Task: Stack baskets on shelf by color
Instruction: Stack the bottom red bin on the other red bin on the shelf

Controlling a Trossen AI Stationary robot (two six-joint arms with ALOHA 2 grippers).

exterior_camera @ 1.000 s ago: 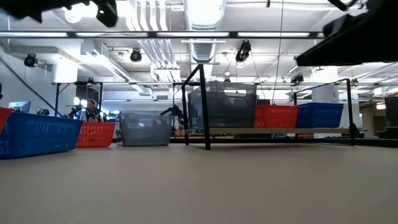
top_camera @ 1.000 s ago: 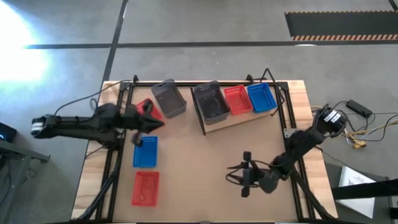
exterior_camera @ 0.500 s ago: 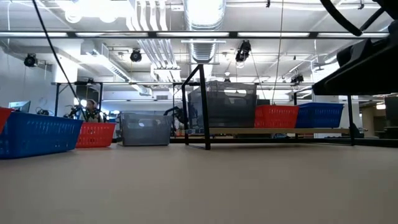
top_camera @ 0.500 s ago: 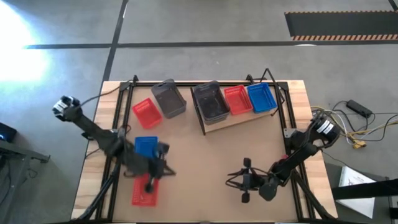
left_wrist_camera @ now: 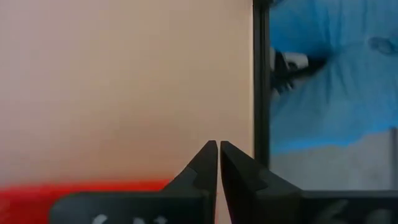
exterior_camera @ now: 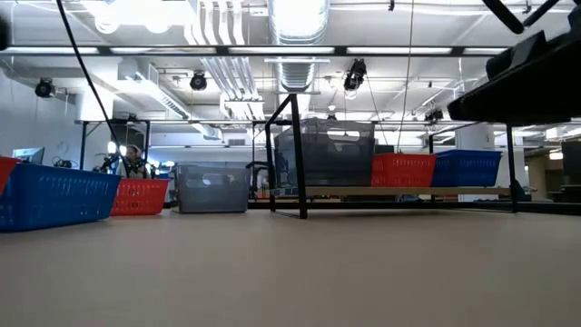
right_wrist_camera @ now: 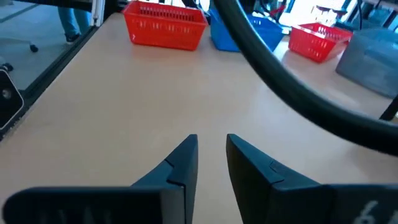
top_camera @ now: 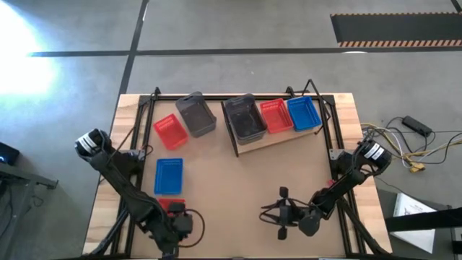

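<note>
In the high view the shelf (top_camera: 281,136) stands at the far right of the table. It carries dark grey baskets (top_camera: 244,119), a red basket (top_camera: 276,115) and a blue basket (top_camera: 303,113) side by side. Resting on the tabletop to the left are a grey basket (top_camera: 196,113), a red basket (top_camera: 170,131), a blue basket (top_camera: 169,175) and a red basket (top_camera: 170,206) half hidden under my left arm. My left gripper (top_camera: 179,225) hovers shut at the near edge (left_wrist_camera: 217,146). My right gripper (top_camera: 283,215) hovers open over bare table near the near edge (right_wrist_camera: 211,140).
Black frame rails run along the table's left and right sides (top_camera: 137,144). A cable crosses the right wrist view (right_wrist_camera: 292,93). Bare tabletop (top_camera: 245,180) lies between the loose baskets and my right gripper. The low view shows the shelf's black wire leg (exterior_camera: 298,163).
My left arm has swung from the red basket at the far left toward the near edge, passing over the blue basket, and now covers part of the near red basket. My right gripper has drifted slightly toward the near edge. The baskets have stayed in place.
</note>
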